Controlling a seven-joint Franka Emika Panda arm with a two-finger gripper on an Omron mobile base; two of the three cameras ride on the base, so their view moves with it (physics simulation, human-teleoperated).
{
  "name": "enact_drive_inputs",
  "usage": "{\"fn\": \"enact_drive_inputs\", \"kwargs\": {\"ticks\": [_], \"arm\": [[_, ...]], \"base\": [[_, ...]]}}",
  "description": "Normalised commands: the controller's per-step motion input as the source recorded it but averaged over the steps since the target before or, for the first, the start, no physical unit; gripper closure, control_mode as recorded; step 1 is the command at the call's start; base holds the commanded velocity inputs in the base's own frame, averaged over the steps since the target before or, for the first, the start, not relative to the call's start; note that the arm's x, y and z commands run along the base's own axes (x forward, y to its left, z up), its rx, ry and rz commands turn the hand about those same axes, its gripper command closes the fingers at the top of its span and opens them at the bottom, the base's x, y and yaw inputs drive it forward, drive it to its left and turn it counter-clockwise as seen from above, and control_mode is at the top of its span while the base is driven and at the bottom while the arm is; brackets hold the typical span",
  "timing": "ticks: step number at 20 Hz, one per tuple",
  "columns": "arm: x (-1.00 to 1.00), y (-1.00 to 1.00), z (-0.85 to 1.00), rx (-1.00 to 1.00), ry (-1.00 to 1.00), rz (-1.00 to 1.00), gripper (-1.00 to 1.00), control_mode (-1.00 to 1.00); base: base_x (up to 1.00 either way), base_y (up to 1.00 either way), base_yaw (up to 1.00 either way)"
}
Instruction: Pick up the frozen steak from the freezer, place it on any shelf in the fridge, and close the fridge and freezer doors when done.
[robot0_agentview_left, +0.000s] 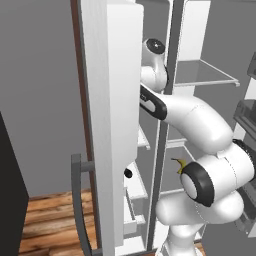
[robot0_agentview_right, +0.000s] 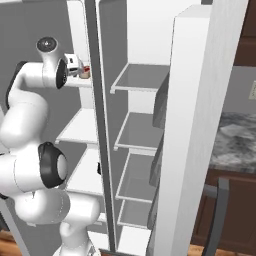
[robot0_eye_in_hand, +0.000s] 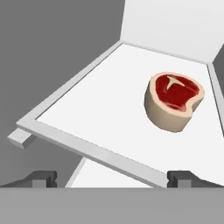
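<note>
The frozen steak (robot0_eye_in_hand: 175, 100), a red slab with a pale rim, lies toward the back right of a white freezer shelf (robot0_eye_in_hand: 94, 105). My gripper (robot0_eye_in_hand: 114, 179) is open, just outside the shelf's front edge, with the steak ahead and to the right; nothing is between its fingertips (robot0_eye_in_hand: 41, 178). In the right base view the gripper (robot0_agentview_right: 80, 67) reaches into the upper freezer (robot0_agentview_right: 82, 125) toward the steak (robot0_agentview_right: 86, 71). The fridge (robot0_agentview_right: 142, 100) stands open with thin grey shelves (robot0_agentview_right: 140, 77). Both the freezer door (robot0_agentview_left: 112, 115) and the fridge door (robot0_agentview_right: 200, 125) are open.
A yellow banana (robot0_agentview_left: 179, 165) lies on a lower fridge shelf and a small black lump (robot0_agentview_left: 128, 173) sits low in the freezer. The freezer door's dark handle (robot0_agentview_left: 77, 200) juts out at the left. A marbled counter (robot0_agentview_right: 235, 137) lies beyond the fridge door.
</note>
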Motion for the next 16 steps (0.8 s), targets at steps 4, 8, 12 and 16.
{"fn": "enact_drive_inputs", "kwargs": {"ticks": [4,8,12,16], "arm": [[0.01,-0.29,0.0,0.0,0.0,0.0,-1.0,-1.0],[0.16,-0.03,0.0,-0.01,0.0,-0.04,-1.0,-1.0],[0.39,-0.03,0.0,-0.01,0.0,-0.08,-1.0,-1.0],[0.32,-0.13,0.0,-0.02,0.0,-0.14,-1.0,-1.0]], "base": [[0.0,0.0,0.0],[0.0,0.0,0.0],[0.0,0.0,0.0],[0.0,0.0,0.0]]}}
